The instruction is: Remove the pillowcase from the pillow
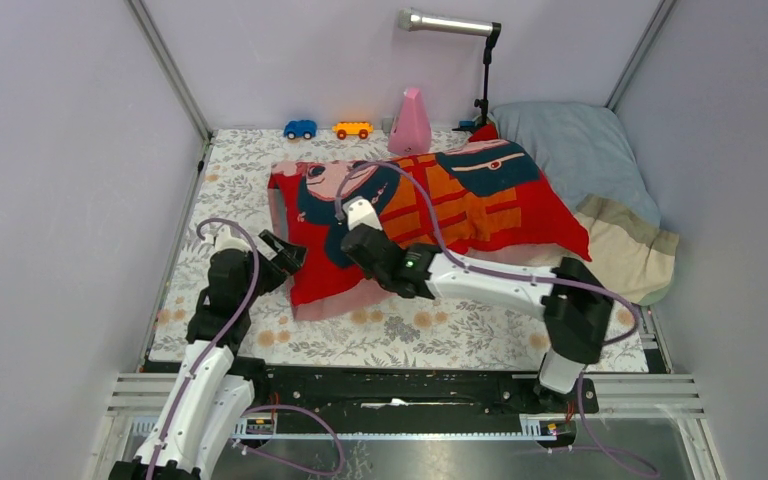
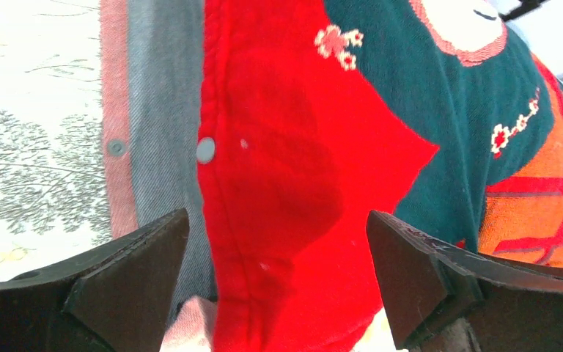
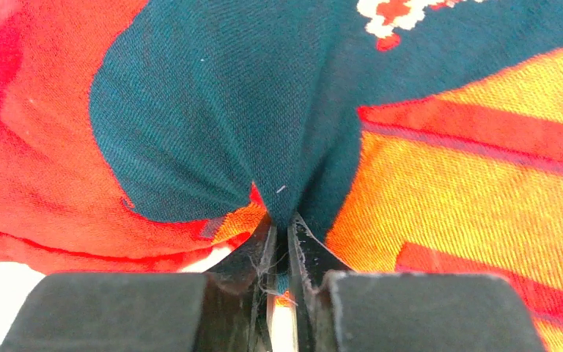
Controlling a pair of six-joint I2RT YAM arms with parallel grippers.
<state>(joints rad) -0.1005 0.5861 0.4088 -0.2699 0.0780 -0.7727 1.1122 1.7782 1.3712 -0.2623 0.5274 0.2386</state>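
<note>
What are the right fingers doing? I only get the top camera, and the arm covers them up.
Observer: The right fingers are shut on a pinched fold of the pillowcase, in a dark teal patch.
Operator: And the left ones?
Observer: The left fingers are open, with the red hem between them.
Operator: Any buttons?
Observer: Yes, a round snap sits on that hem.

Two white-and-black robot arms (image 1: pixel 200 390), 6 o'clock. One red, orange and teal printed cloth pillowcase (image 1: pixel 480 205). One grey-blue, beige-ended pillow (image 1: pixel 580 150), 2 o'clock. Two plastic cars, 11 o'clock: blue toy car (image 1: pixel 300 129), orange toy car (image 1: pixel 352 130). One pink cone (image 1: pixel 410 125), 12 o'clock.
</note>
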